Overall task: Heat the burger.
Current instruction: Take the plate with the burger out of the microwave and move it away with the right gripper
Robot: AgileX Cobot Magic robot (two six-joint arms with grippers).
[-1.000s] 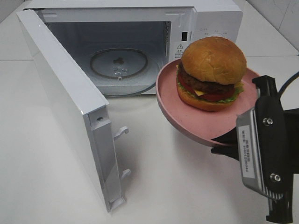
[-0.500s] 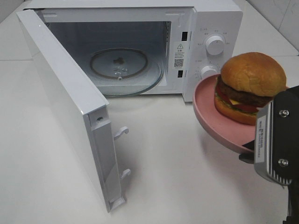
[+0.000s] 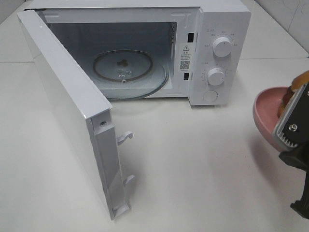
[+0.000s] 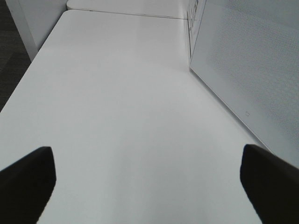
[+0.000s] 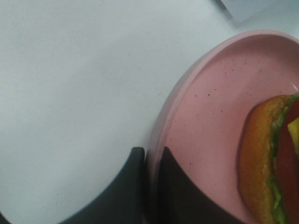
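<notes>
The burger (image 5: pixel 268 158) with a golden-brown bun and green and red layers sits on a pink plate (image 5: pixel 205 121). My right gripper (image 5: pixel 150 186) is shut on the plate's rim and holds it in the air at the far right of the exterior view, where the plate (image 3: pixel 268 112) shows partly and the burger (image 3: pixel 292 92) is mostly hidden behind my right arm (image 3: pixel 294 125). The white microwave (image 3: pixel 212 29) stands at the back with its door (image 3: pixel 67 106) swung open and its glass turntable (image 3: pixel 128 70) bare. My left gripper (image 4: pixel 148 179) is open above bare table.
The microwave door sticks out toward the front left and takes up much of the left side. Its knobs (image 3: pixel 221 47) face front on the right panel. White table (image 3: pixel 193 169) lies between the door and the plate. The door's outer face (image 4: pixel 252 70) is beside my left gripper.
My right gripper has carried the plate and burger to the right, away from the microwave opening, until they are mostly at the edge of the exterior view. The microwave's control panel now shows fully.
</notes>
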